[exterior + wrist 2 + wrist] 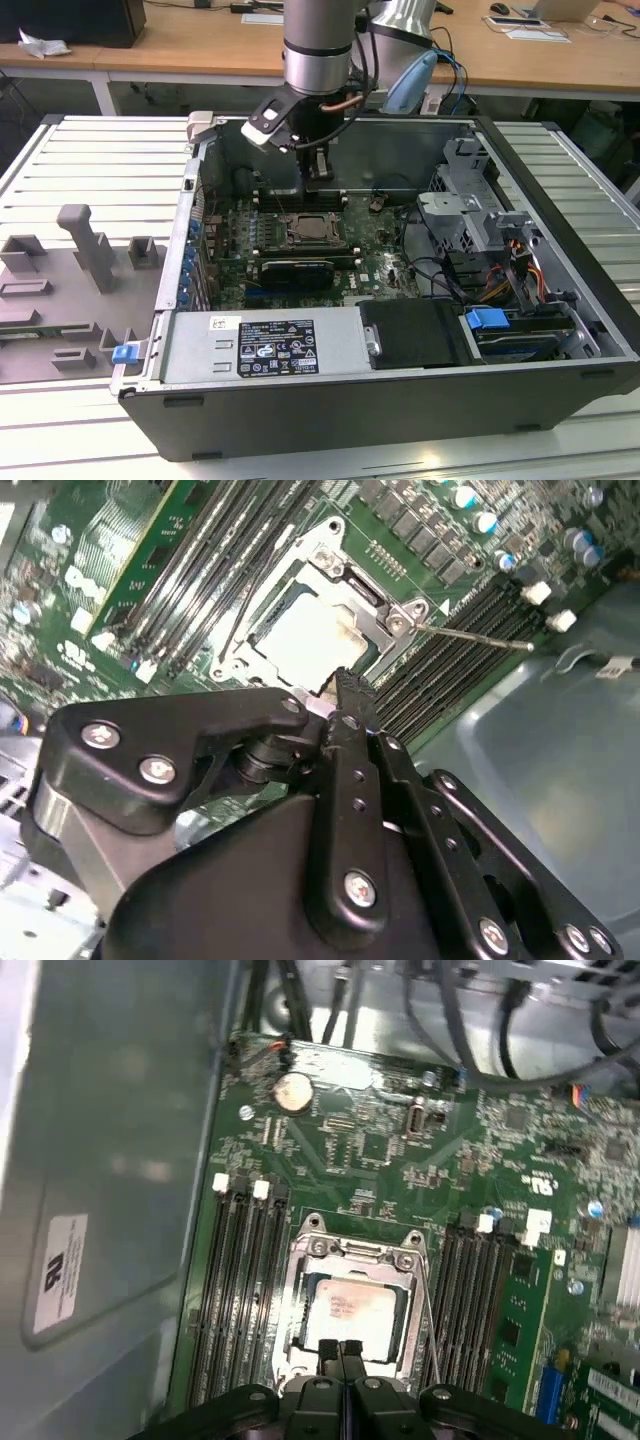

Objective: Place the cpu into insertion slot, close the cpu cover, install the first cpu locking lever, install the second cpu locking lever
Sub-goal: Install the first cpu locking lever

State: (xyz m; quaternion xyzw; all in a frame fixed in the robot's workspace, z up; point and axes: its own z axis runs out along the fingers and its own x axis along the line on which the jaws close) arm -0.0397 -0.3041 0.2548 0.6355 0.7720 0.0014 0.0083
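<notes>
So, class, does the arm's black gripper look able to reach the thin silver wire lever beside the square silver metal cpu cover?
Probably yes: the gripper hangs above the cpu cover, the lever bare beside it.

Your thin square metal cpu [345, 1312] lies in the square silver-rimmed insertion slot [296, 1260]; in the exterior view, the black gripper [318, 182] hangs at its twelve o'clock.
</notes>
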